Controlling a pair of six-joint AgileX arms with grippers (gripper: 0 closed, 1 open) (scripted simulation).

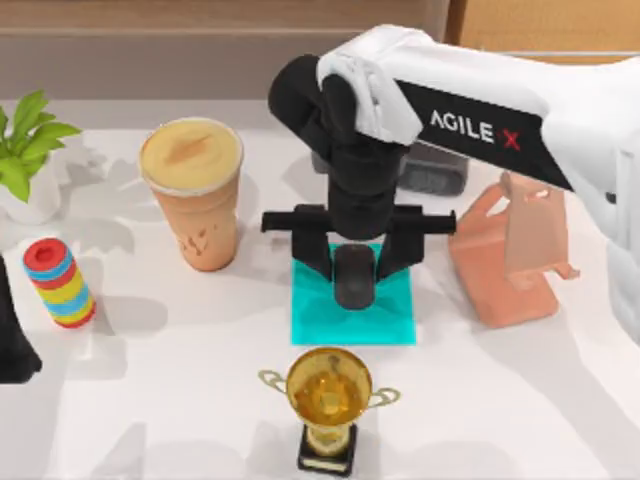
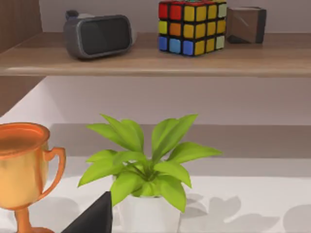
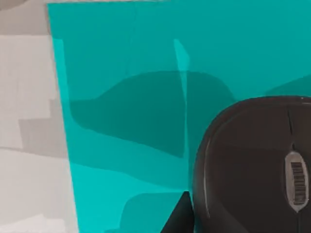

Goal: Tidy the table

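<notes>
The plain white smooth table [image 1: 180, 390] is spread under everything and is pretty cluttered, with the white-and-black right arm [image 1: 480, 110] stretched in from the right across the middle of it. Toward the right a salmon-pink blocky stand [image 1: 505, 265] is parked, a tall tan paper cup with a foamy top [image 1: 195, 195] sits left of centre, and a leafy green plant in a white pot [image 1: 25, 150] is tucked at the far left edge. A small cyan square mat [image 1: 352, 315] lies mid-table, a gold trophy on a black base [image 1: 328, 405] is placed just in front of it, and a stack of rainbow-coloured rings [image 1: 60, 283] is near the left side. The right gripper [image 1: 355, 262] is hung directly over the mat, fingers closed in on either side of a dark rounded computer mouse [image 1: 354, 278], which is still held between them. For the step to be done well, a straight upward lift after letting go is probably wanted so the mouse isn't nudged off the mat and the trophy isn't clipped. The left gripper [image 1: 12, 345] is parked at the left edge, and whether it's open or closed cannot be told
</notes>
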